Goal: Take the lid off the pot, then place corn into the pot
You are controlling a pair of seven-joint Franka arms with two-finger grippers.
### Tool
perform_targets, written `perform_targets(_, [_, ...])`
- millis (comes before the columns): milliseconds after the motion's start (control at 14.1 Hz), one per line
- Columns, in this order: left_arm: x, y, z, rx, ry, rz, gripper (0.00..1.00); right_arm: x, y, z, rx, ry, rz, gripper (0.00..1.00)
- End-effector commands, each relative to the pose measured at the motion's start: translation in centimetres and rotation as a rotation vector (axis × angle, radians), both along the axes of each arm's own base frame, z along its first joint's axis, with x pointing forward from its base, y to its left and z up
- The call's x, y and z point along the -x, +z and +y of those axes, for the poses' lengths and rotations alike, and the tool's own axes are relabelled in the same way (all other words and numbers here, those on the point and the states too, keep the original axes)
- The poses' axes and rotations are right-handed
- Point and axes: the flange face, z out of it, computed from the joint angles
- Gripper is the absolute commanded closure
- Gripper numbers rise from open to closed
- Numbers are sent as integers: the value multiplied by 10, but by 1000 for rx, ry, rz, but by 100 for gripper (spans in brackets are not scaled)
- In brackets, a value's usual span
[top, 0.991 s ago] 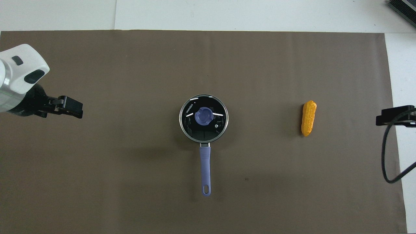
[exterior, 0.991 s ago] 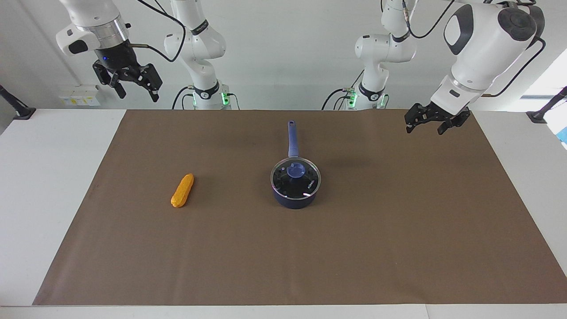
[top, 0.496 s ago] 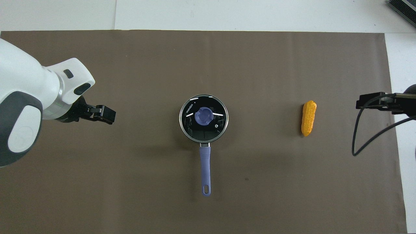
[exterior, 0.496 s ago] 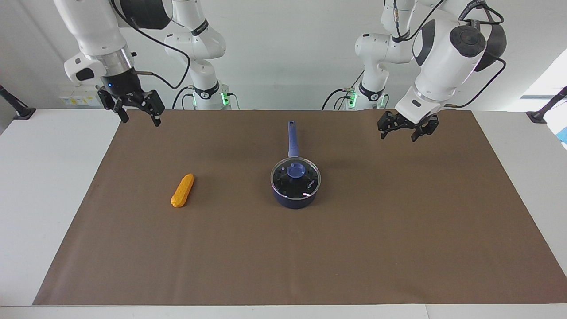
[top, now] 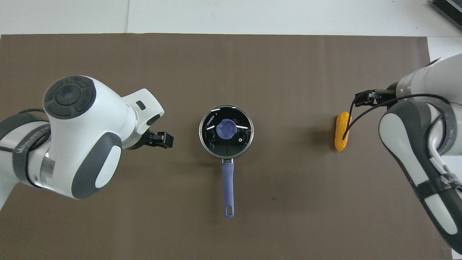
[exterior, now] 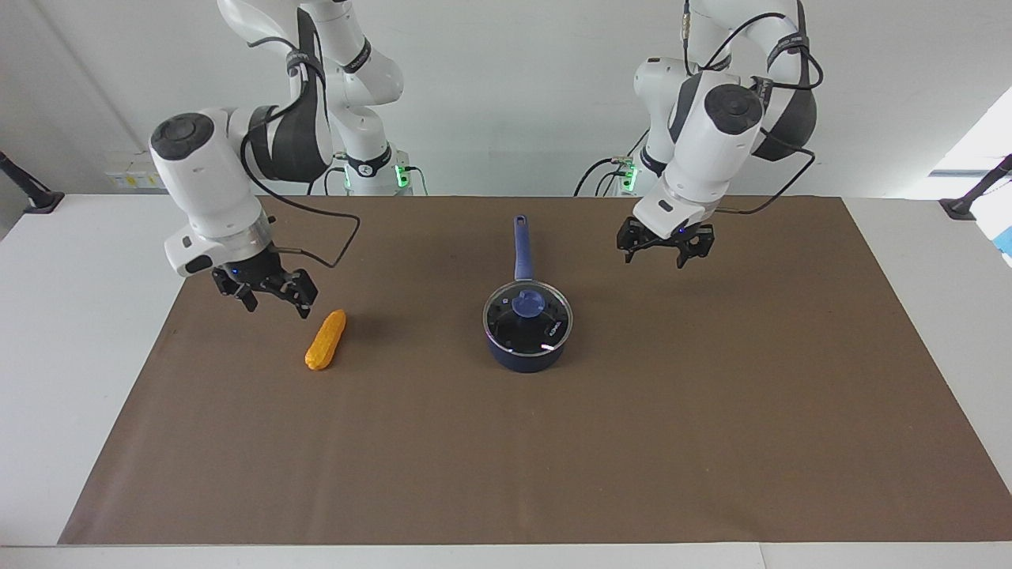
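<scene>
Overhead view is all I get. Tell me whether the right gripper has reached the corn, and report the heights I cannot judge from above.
Observer: No. The right gripper hangs open in the air above the mat, beside the corn, and touches nothing.
Operator: Give me the left gripper's height.
Observer: The left gripper is open and raised over bare mat, toward the left arm's end from the pot. It is well clear of the lid.
Operator: Confirm how the lid is seated.
Observer: From the side, the lid lies flat on the pot's rim, not tilted.
</scene>
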Motion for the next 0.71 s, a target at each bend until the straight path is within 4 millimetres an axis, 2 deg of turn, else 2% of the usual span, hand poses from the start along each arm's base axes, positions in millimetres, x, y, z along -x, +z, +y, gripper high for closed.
perform_targets(0, [10,-22,-33,-16,41,-21,0,7,-36,18,-8,10,31,0])
perform_targets(425, [44,-51,-114,-15,91,-43,0,16,-127,25,-1,25,62,0])
perform_targets(496, [50,-60,-127,-21,112,-39,0,15,-137,24,0,22,72,0])
perform_targets(637, [61,-62,-144,-12,116,-51,0,17,-141,25,0,24,62,0])
